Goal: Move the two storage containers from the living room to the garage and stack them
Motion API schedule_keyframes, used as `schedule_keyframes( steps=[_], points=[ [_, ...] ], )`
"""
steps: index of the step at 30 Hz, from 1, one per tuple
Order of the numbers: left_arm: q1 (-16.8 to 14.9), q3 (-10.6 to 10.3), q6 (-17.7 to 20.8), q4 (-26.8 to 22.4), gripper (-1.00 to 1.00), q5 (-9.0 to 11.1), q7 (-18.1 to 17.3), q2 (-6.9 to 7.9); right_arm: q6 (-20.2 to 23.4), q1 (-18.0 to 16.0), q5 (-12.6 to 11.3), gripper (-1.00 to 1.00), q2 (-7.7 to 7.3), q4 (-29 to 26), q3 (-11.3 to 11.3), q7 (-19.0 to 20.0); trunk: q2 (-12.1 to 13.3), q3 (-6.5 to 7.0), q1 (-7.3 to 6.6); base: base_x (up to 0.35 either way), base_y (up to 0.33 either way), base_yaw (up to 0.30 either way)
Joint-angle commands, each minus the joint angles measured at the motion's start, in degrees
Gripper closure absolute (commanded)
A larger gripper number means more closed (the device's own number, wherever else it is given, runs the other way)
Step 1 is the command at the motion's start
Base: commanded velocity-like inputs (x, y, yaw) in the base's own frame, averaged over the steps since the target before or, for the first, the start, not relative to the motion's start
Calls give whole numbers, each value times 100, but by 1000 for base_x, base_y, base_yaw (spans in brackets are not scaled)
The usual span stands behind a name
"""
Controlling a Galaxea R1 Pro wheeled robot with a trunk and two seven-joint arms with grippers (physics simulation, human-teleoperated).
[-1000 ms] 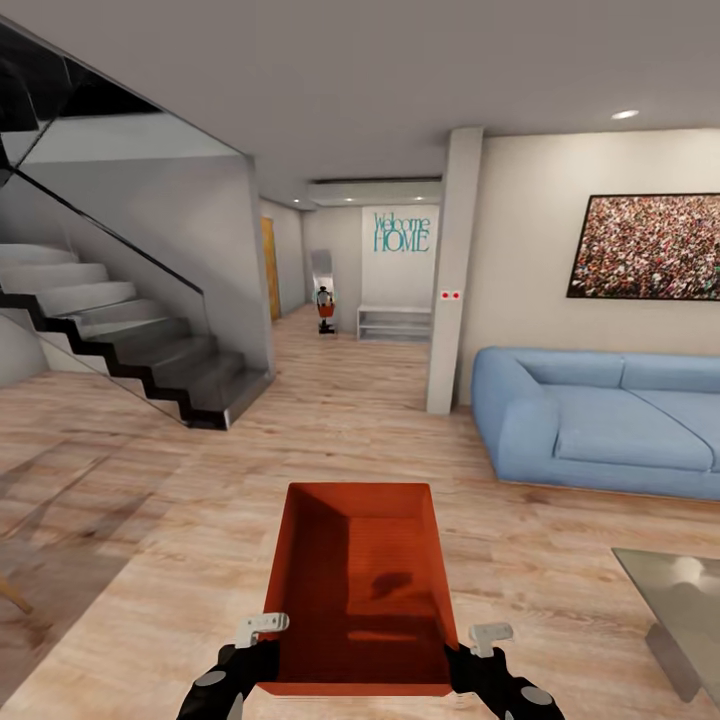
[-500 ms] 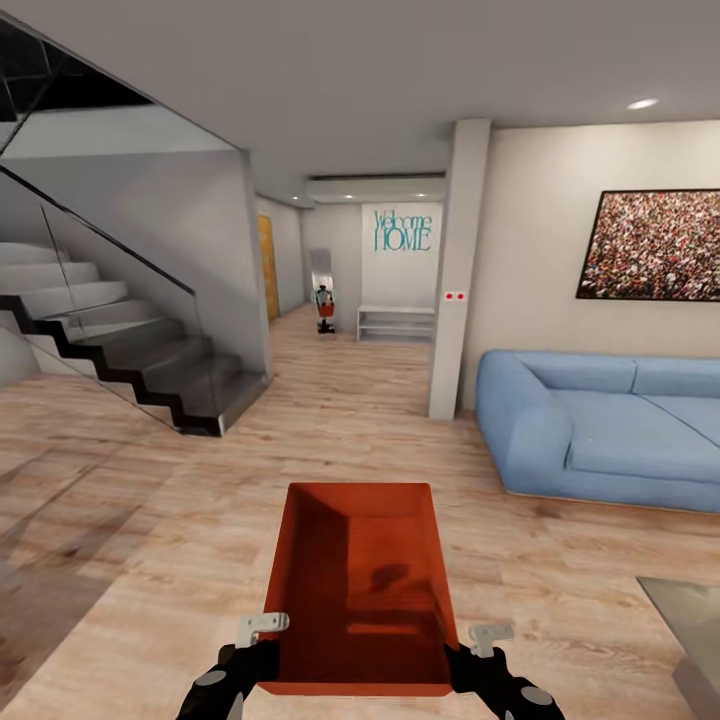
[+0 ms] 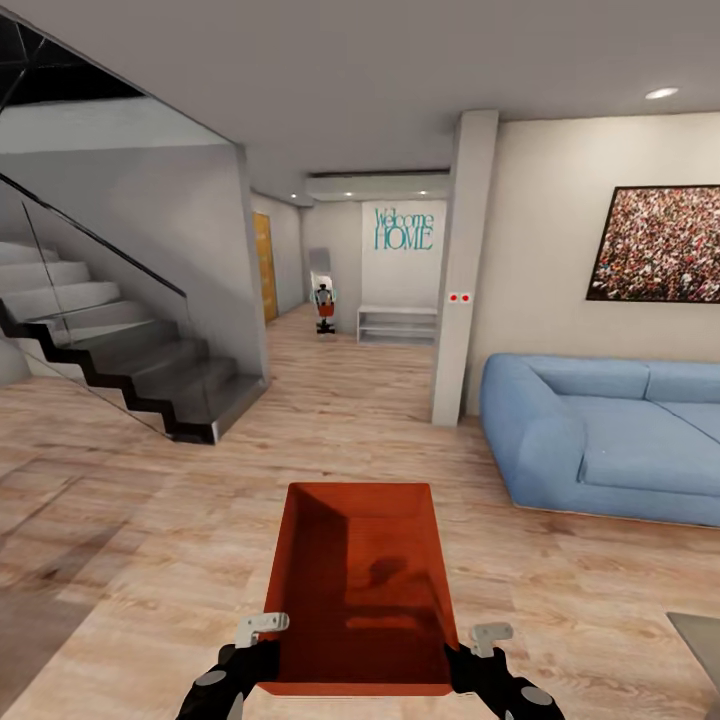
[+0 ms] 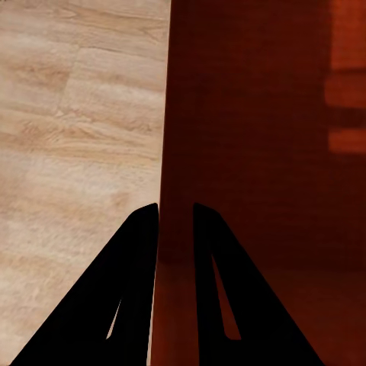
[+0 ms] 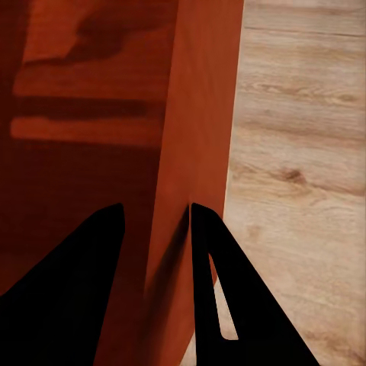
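I hold one orange-red storage container (image 3: 360,585) low in front of me, over the light wood planks of the living room. My left gripper (image 3: 262,655) is shut on its left wall (image 4: 164,152), one finger inside and one outside. On the opposite side, my right gripper (image 3: 462,662) is open wider, with both fingers inside the right wall (image 5: 194,152). The bin is empty and level.
A light-blue sofa (image 3: 610,440) stands at the right under a framed crowd picture (image 3: 660,243). A staircase with a glass rail (image 3: 120,350) is at the left. A white pillar (image 3: 465,270) stands ahead, with a hallway and "Welcome HOME" wall (image 3: 403,231) beyond. A glass table corner (image 3: 700,640) shows at lower right.
The whole view has shifted: the sofa, picture and table slid right and the stairs slid left and nearer. The bin and both grippers kept their place in the view.
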Motion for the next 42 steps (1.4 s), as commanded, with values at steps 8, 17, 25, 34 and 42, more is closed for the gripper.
schedule_keyframes(
  steps=[8,17,25,34,42],
  points=[
    [-8,261,32,-64,100,79,4,-1,-15,2,31,100,-79,-5,141,58,-7,-16,5,326,0,0],
    [-8,262,32,-64,100,78,4,-1,-17,2,31,100,-79,-5,141,53,-7,-17,5,326,0,0],
    [-8,262,32,-64,100,79,4,-1,-18,2,29,100,-79,-5,142,59,-7,-17,5,326,0,0],
    [-8,261,32,-64,100,78,4,-1,-11,2,29,100,-79,2,141,52,-7,-17,5,326,0,0],
    [-8,261,26,-63,100,73,4,-1,-10,2,29,100,-79,4,141,50,-7,-17,5,326,0,0]
  ],
)
